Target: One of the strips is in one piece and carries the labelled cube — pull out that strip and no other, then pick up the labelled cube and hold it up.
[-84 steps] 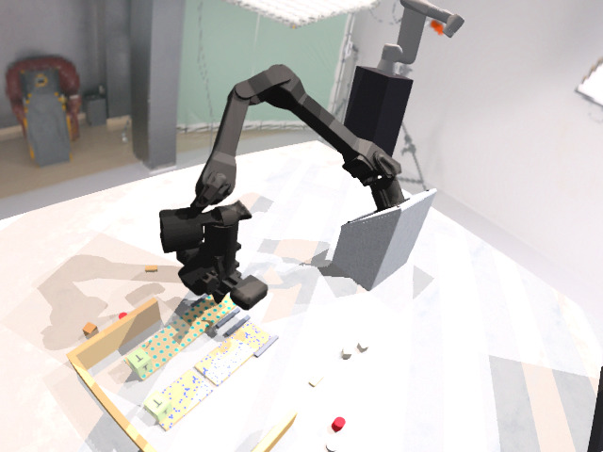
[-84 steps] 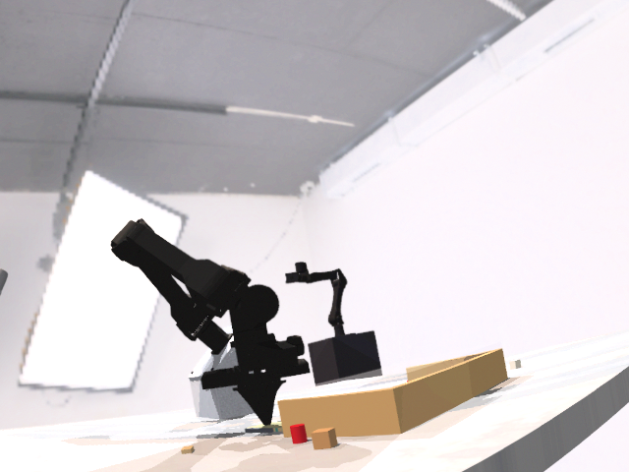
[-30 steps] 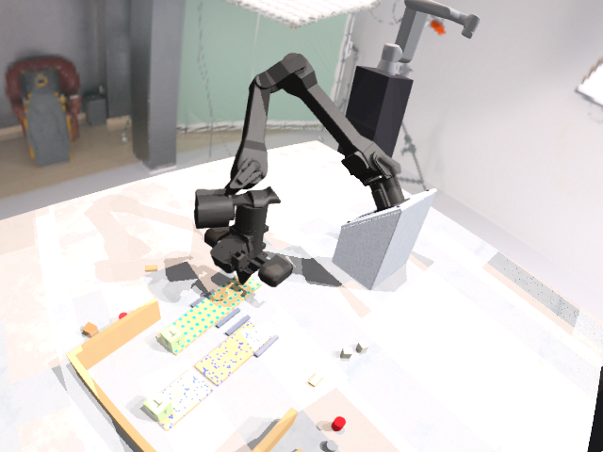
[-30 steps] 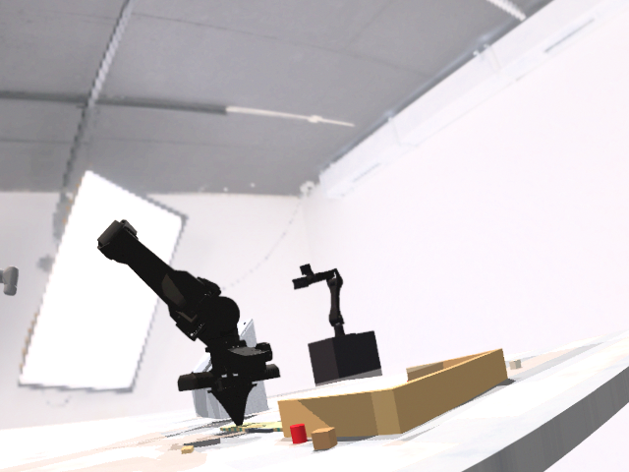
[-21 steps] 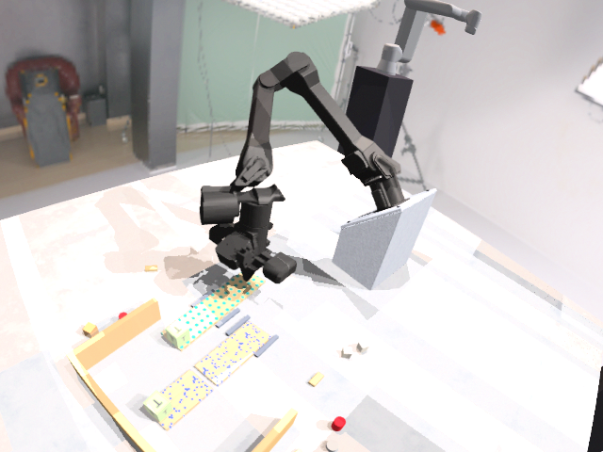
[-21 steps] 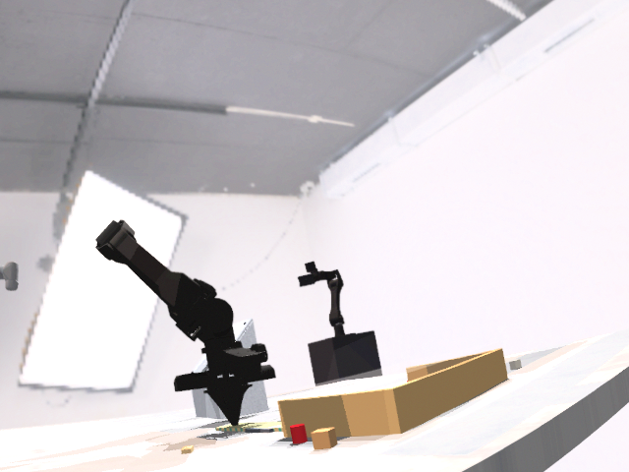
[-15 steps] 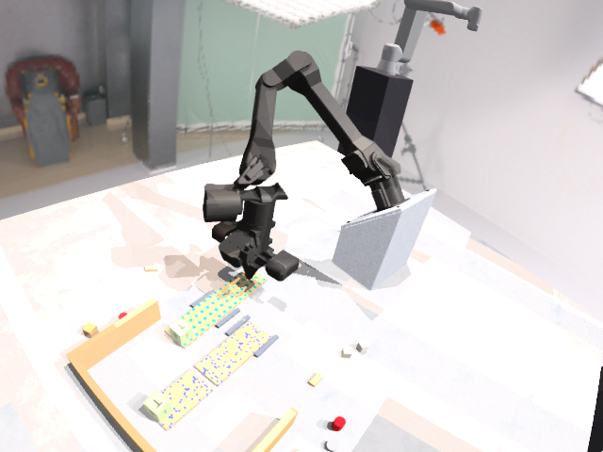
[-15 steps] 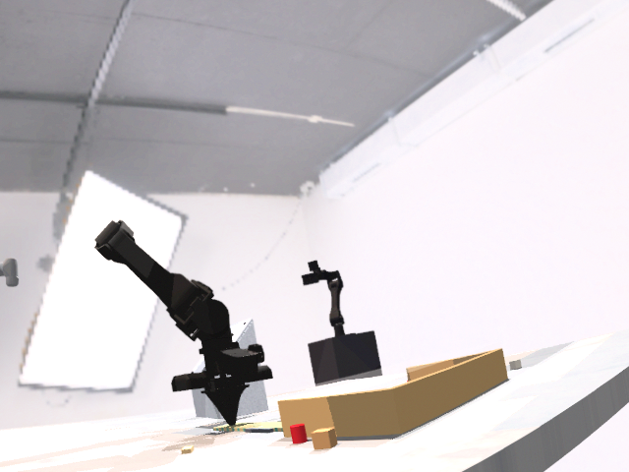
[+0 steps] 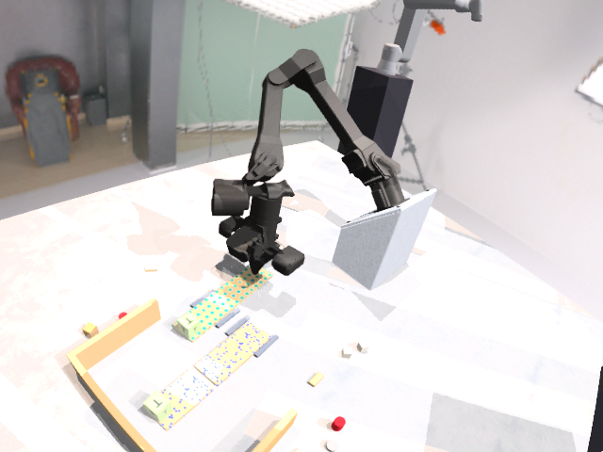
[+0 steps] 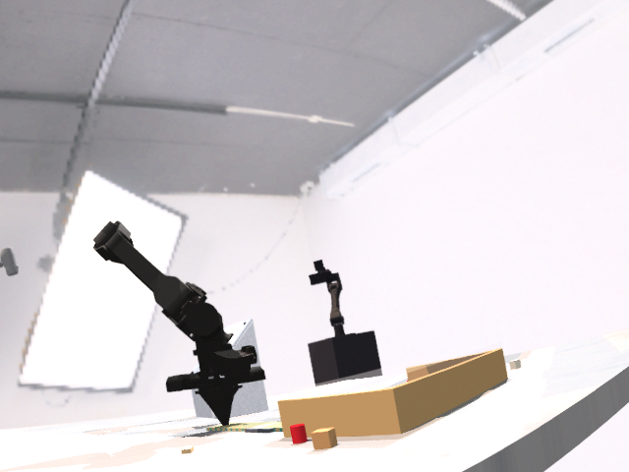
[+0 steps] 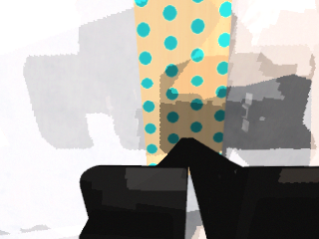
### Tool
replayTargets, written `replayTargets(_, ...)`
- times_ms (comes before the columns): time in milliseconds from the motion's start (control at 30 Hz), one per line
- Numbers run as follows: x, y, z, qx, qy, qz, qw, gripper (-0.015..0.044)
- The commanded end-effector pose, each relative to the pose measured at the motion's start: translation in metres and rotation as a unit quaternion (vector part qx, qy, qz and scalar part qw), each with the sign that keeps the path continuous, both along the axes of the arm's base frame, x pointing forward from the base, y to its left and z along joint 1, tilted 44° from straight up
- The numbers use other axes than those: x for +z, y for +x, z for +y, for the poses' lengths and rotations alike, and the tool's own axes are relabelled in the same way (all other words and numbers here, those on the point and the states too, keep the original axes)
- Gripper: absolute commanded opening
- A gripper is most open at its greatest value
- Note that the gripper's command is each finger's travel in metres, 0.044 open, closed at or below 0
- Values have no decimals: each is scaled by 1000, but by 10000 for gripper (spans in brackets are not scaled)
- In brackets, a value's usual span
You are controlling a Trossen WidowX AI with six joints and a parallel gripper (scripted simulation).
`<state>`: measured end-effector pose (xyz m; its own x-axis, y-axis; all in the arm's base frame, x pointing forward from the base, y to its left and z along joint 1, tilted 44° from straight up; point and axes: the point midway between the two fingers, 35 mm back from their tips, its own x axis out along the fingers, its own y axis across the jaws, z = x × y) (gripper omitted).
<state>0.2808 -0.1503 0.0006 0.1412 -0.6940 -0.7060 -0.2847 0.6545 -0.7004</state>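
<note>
The teal-dotted strip point(image 9: 214, 303) point(image 11: 184, 55) lies flat, with no break visible in the top view. A light green cube point(image 9: 187, 325) with a dark mark sits on its far end from the gripper. The blue-speckled strip point(image 9: 238, 347) lies beside it, with a narrow gap between its two pieces. Another marked green cube point(image 9: 158, 405) sits on its outer piece. My gripper point(image 9: 254, 270) point(image 10: 225, 423) point(image 11: 186, 143) is shut and empty, pointing down with its fingertips at the dotted strip's near end. Whether the tips touch it is hard to tell.
Low grey rails point(image 9: 227, 317) point(image 9: 266, 346) flank both strips. An orange-yellow wall point(image 9: 117, 335) point(image 10: 340, 414) stands around the cube ends. Red cylinders point(image 9: 338, 424) point(image 10: 298, 434) and small blocks point(image 9: 317, 379) point(image 10: 323, 438) lie outside it. A grey angled panel point(image 9: 372, 248) stands by the arm's base.
</note>
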Motion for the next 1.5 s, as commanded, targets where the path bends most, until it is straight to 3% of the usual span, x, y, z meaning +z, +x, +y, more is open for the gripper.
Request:
replayTargets(0, -5, -16, -5, -8, 1, 15, 1000, 0)
replayTargets(1467, -3, -33, -10, -8, 1, 15, 1000, 0)
